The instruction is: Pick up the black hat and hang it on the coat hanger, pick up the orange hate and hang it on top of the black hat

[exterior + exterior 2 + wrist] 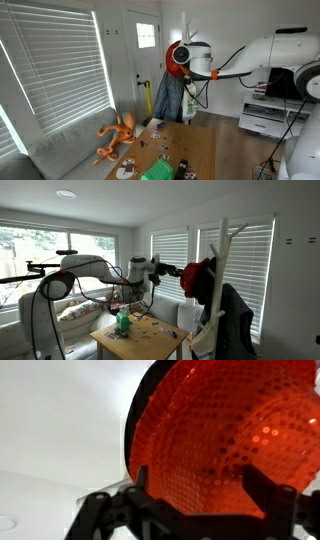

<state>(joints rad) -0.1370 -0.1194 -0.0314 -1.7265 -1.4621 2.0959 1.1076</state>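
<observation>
The orange sequined hat (225,435) fills the wrist view, just beyond my gripper (200,485), whose two fingers stand wide apart and open in front of it. A dark rim (131,430) along its left edge looks like the black hat behind it. In both exterior views the orange hat (177,55) (196,277) sits at the top of the coat hanger (224,250), which also carries a dark jacket (168,98). My gripper (190,58) (168,270) is right against the hat, level with it.
A wooden table (200,150) (150,342) with small items and a green object (123,323) stands below the arm. An orange plush toy (118,135) lies on the grey sofa. A white cabinet (262,122) and window blinds (250,270) are nearby.
</observation>
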